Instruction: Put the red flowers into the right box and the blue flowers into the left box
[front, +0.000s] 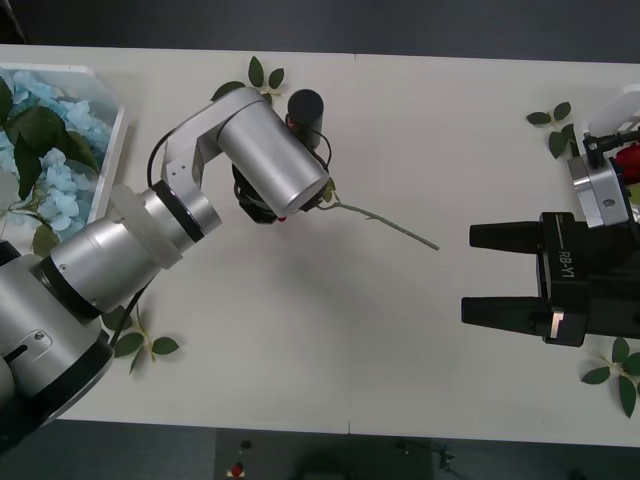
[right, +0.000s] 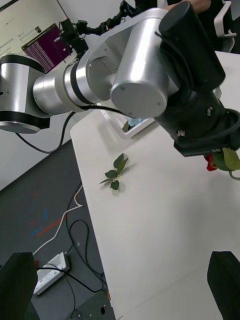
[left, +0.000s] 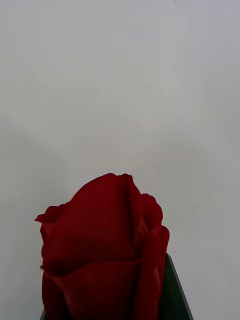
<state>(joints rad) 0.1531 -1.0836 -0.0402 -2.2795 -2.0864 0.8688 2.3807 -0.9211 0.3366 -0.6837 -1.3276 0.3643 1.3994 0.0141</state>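
Red rose (left: 102, 250) sits clamped in my left gripper (front: 272, 207) near the table's (front: 330, 330) middle, stem (front: 390, 224) trailing toward the right. Right gripper (front: 500, 275) waits at the right side, black fingers spread wide, empty. Blue flowers (front: 40, 160) lie in the left box (front: 105, 130). I glimpse red in the right box (front: 625, 100).

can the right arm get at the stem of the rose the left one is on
Probably yes: the stem is held above bare table, pointing toward the open right gripper, with nothing between them. The left gripper covers the bloom end.
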